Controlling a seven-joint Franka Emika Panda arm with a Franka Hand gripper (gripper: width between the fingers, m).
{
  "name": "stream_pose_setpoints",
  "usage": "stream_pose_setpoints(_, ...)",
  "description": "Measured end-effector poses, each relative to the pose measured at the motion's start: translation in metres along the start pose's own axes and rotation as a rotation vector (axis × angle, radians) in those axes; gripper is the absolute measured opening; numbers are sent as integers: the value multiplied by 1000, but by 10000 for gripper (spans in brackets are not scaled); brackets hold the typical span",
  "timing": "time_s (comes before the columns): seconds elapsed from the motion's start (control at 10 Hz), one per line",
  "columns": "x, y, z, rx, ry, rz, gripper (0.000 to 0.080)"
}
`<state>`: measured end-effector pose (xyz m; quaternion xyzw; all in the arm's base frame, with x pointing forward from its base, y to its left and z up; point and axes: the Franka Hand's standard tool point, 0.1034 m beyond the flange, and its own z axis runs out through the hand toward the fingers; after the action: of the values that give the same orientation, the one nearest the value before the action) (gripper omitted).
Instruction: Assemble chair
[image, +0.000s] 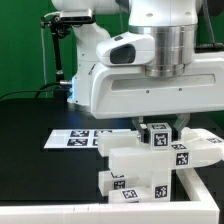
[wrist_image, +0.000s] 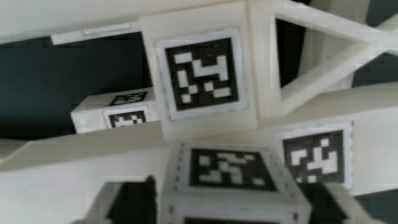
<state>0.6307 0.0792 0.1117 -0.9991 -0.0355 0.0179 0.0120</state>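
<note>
My jaws straddle a tagged cube (image: 158, 136) atop the chair parts (image: 128, 160), at 5 o'clock on the desk (image: 35, 115). Pinching or merely spread: cannot tell. At their 9 o'clock, the marker board (image: 78, 138).

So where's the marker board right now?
In the exterior view, the marker board lies flat on the black table, to the view's left of the chair pieces.

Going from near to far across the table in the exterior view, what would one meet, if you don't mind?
White rail → chair parts → marker board → black stand at the back.
</note>
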Motion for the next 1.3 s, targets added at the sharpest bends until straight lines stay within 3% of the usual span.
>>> stream_pose_setpoints(0.1, 0, 0, 0, 0, 0, 0, 456)
stream_pose_setpoints(0.2, 0, 0, 0, 0, 0, 0, 607)
stream_pose_setpoints(0.4, 0, 1, 0, 0, 1, 1, 646)
stream_pose_setpoints(0.6, 7, 3, -13, 1, 34, 47, 646)
stream_pose_setpoints(1.2, 10, 4, -12, -8, 56, 48, 648)
stream_pose_setpoints(1.3, 10, 4, -12, -8, 56, 48, 524)
